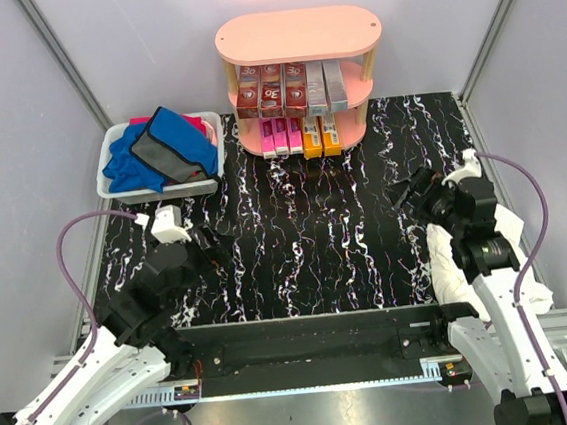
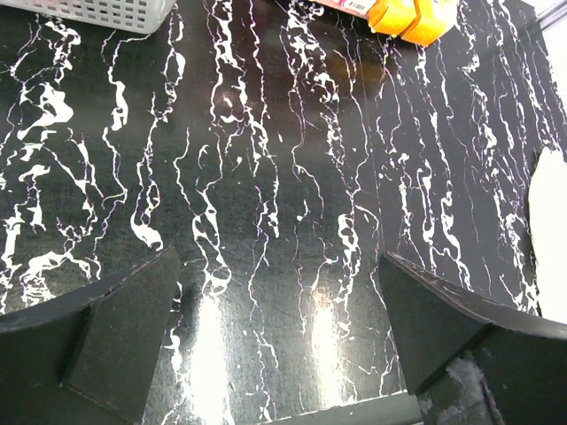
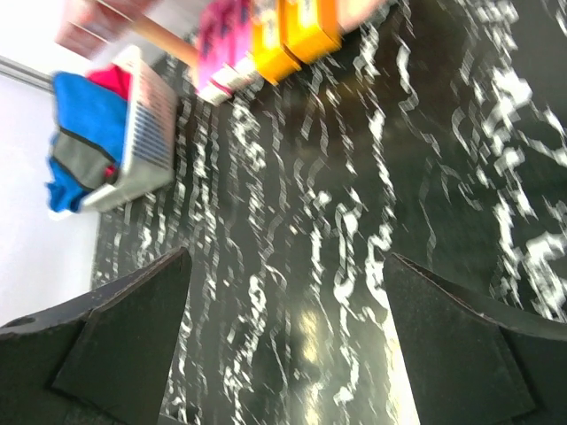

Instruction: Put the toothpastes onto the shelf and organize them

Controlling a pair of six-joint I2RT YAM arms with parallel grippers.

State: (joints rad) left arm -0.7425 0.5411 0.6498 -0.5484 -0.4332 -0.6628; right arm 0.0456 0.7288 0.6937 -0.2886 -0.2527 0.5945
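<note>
The shelf (image 1: 296, 32) stands at the back centre of the black marbled table. Its middle tier holds dark red toothpastes (image 1: 272, 90) and silver-grey ones (image 1: 325, 86), standing side by side. On the bottom tier are pink toothpastes (image 1: 280, 135) and orange ones (image 1: 321, 135). My left gripper (image 1: 212, 248) hovers open over the table's left side, well short of the shelf. The left wrist view shows bare tabletop between its fingers (image 2: 279, 266) and orange box ends (image 2: 412, 16) far ahead. My right gripper (image 1: 405, 193) is open on the right, empty (image 3: 285, 266), with pink (image 3: 221, 49) and orange (image 3: 292, 35) boxes ahead.
A white plastic bin (image 1: 115, 186) with blue and grey cloths (image 1: 162, 149) sits left of the shelf. A white cloth (image 1: 448, 267) lies under the right arm. Grey walls enclose the table on three sides.
</note>
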